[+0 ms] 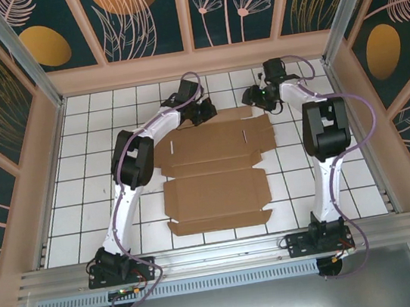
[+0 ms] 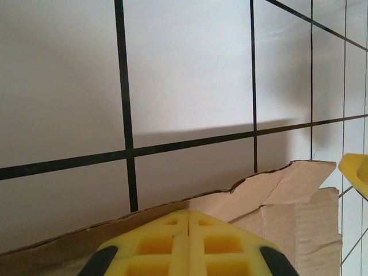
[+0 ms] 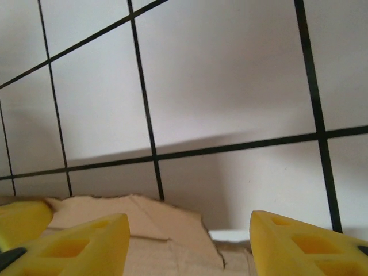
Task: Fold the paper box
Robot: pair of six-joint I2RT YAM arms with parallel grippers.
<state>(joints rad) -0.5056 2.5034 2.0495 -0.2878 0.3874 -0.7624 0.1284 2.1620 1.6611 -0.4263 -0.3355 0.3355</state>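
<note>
Paper box (image 1: 216,175): brown die-cut sheet, lying unfolded and flat on the white tiled tabletop (image 1: 96,138), roughly midway between the two arms, long flaps running left-right. Both arms reach over to its far edge. Left tool (image 1: 203,112) sits at the far edge left of centre; right tool (image 1: 259,100) is at the far right corner, near the left one. Left wrist view: left tool (image 2: 188,214) has its yellow fingers (image 2: 155,244) pressed together, seam only and no gap; the ragged cardboard edge (image 2: 287,230) runs just behind them and throws a shadow on the tiles beyond. Cannot tell whether any cardboard is pinched between the fingers. A yellow tip of the right tool (image 2: 356,172) shows at that view's right border. Right wrist view: right tool (image 3: 187,230) has its fingers (image 3: 310,244) standing well apart, with the cardboard edge (image 3: 144,230) low between them and nothing clamped.
</note>
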